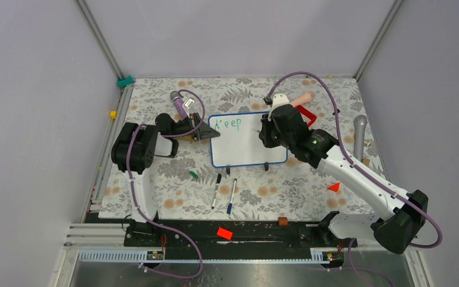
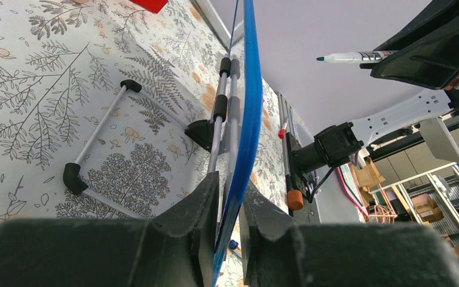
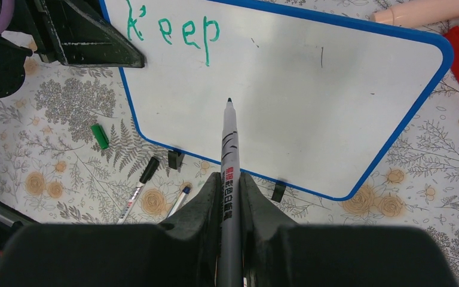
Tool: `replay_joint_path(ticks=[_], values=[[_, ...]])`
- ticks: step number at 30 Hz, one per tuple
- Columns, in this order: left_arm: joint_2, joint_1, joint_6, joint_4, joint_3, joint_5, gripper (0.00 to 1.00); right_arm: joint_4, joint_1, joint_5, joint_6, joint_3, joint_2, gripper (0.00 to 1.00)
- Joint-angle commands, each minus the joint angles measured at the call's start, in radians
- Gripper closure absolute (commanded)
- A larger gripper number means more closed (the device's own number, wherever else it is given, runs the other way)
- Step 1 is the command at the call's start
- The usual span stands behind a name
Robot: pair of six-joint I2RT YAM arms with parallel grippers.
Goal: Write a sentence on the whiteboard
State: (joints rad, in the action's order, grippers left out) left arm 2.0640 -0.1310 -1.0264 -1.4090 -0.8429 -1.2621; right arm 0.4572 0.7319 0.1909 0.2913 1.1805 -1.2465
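Where the whiteboard [image 1: 248,149] lies at the middle of the counter [image 1: 155,185], its left rim is pinched by the left tool [image 2: 230,190], the blue edge being clamped between the two fingers. Of the sentence [image 3: 173,30], only the green word "Keep" is written, in the whiteboard's upper left corner. Just off the whiteboard's near edge, a green cap [image 1: 193,174] and two pens [image 1: 216,190] are laid on the counter. Over the whiteboard's right half the right tool [image 3: 230,179] is held, pressed together on a marker [image 3: 229,137], whose tip is pointed at the bare white middle; whether the tip touches cannot be told. A red block [image 1: 308,113] is seen just beyond the whiteboard's upper right corner.
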Motion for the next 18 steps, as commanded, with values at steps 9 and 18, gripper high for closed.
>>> replay_joint_path(ticks=[9,18], values=[[0.012,-0.002,-0.008,-0.062,-0.037,-0.031,0.83,-0.046,-0.003,0.008,-0.030,0.010,0.032,1.00],[0.011,-0.002,-0.005,-0.062,-0.035,-0.024,0.93,-0.045,-0.002,0.020,-0.049,-0.032,0.080,1.00]])
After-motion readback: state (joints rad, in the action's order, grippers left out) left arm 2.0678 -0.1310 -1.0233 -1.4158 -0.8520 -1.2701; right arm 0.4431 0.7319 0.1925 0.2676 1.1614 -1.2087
